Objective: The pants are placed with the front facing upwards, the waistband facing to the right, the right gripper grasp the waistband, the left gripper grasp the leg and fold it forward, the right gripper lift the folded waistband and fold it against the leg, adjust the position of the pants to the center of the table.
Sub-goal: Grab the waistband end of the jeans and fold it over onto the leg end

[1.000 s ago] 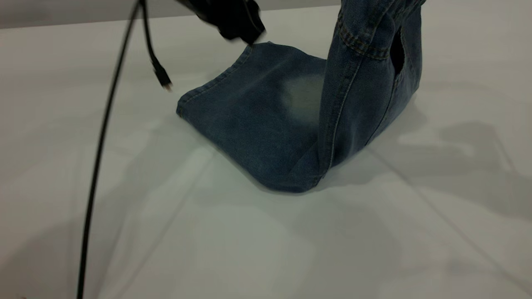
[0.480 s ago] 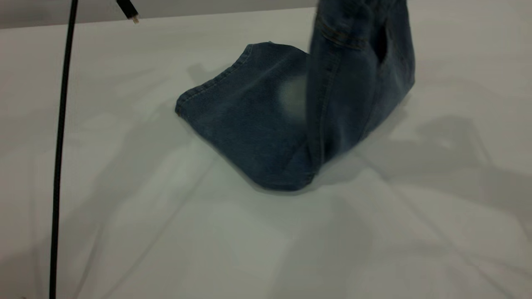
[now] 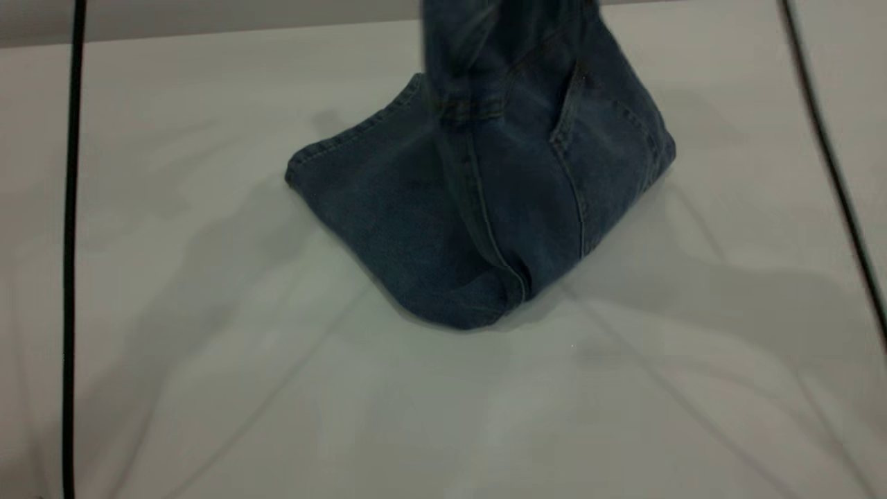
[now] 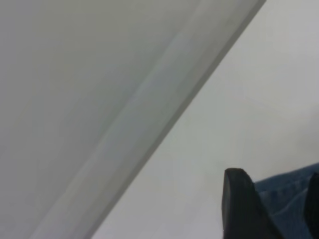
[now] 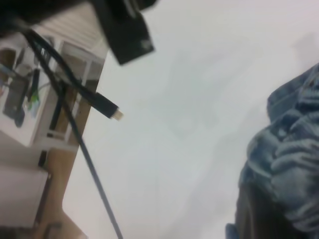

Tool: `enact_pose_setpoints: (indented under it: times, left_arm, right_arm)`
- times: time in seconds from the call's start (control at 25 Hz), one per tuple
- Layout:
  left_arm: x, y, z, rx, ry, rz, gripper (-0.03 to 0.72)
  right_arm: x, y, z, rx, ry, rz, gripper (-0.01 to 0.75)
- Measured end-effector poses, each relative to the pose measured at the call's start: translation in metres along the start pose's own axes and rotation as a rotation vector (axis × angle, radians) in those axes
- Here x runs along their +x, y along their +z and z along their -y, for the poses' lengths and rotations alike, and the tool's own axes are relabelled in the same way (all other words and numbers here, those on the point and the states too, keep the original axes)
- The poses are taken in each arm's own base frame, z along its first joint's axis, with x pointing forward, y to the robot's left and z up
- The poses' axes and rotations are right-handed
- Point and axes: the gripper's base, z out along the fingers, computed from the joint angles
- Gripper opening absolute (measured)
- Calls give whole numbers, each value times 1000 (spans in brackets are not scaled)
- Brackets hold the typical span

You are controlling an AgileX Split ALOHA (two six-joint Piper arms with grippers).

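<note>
Denim bunches up right at the right end effector, which is clamped on the waistband (image 5: 291,159) and holds it above the desk (image 3: 208,388), past the top of the exterior view. From that grip the pants (image 3: 485,208) hang like a tent. The back-pocket side faces out and the leg (image 3: 360,180) lies flat on the desk beneath, roughly mid-desk. The left end effector (image 4: 276,209) is spread and holds nothing. It sits off above the desk with only a corner of the pants in its sight. Black cables (image 3: 69,242) hang at either side. I judge the cloth light, soft and floppy yet thick at the seams, so it will droop and drag rather than keep its shape. The gathered band is the sure place to hold, and the fold should be laid down over the leg, not dropped.
</note>
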Motion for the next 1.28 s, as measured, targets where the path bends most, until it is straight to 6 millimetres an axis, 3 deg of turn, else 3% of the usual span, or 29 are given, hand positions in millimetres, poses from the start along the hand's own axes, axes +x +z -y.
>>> enact_pose_setpoints:
  times: [0.28,0.56,1.04,1.28]
  left_arm:
    - [-18,-23,-3,-1,8,50,305]
    - [-19,-25,-1,28,-50,47,305]
    - [-19,-25,2,62,-79,45,305]
    - [-20,-25,4,89,-108,49,305]
  right_arm:
    - [-2,55,2,-29,-22,-75,78]
    - [-4,96,5,-53,-39,-108,78]
    - [6,126,29,-39,-50,-156,85]
    - [-7,135,22,-98,-101,-137,198]
